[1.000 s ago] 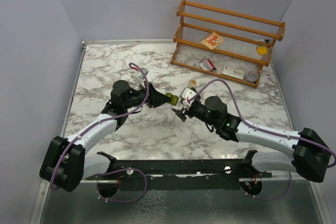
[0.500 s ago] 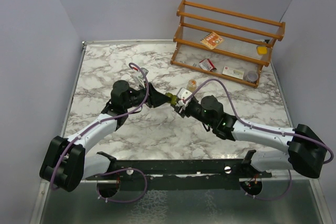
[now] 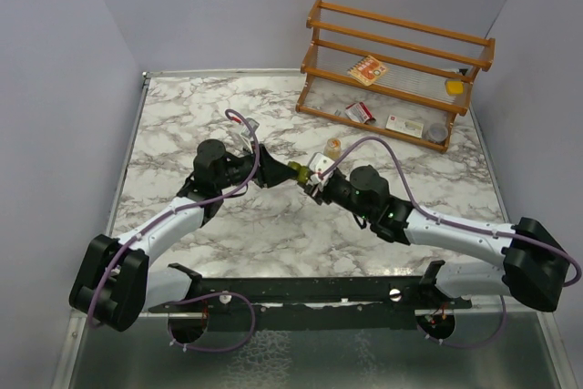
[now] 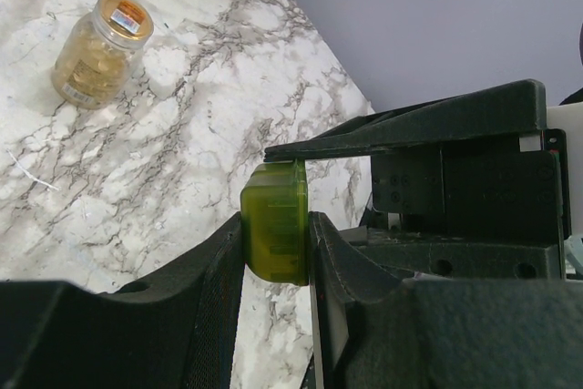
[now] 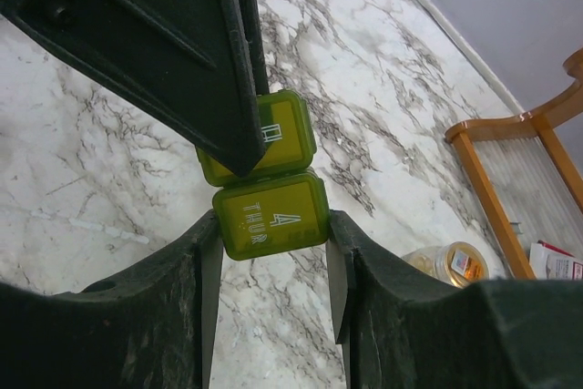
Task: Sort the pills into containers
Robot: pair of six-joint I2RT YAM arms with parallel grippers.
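Observation:
The containers are one olive-green pill box (image 3: 297, 170) held above the marble table between both arms. My left gripper (image 4: 276, 225) is shut on one end of the pill box (image 4: 273, 234). My right gripper (image 5: 271, 225) has its fingers against both sides of the compartment marked "4 THUR" (image 5: 271, 214); the neighbouring compartment (image 5: 278, 134) is partly hidden by a left finger (image 5: 182, 43). The pills show as pale yellow pieces inside a small clear bottle (image 4: 98, 49) with its cap on, standing on the table (image 3: 333, 145), also seen as the bottle (image 5: 446, 263) beyond my right fingers.
A wooden rack (image 3: 401, 52) stands at the back right with red-and-white cartons (image 3: 368, 71), a yellow block (image 3: 454, 87) and a small pot (image 3: 436, 133). Purple walls close in the table on the left and right.
My right gripper has moved slightly left at the pill box and its jaws have narrowed round the end compartment. The left arm has stayed still, holding the box.

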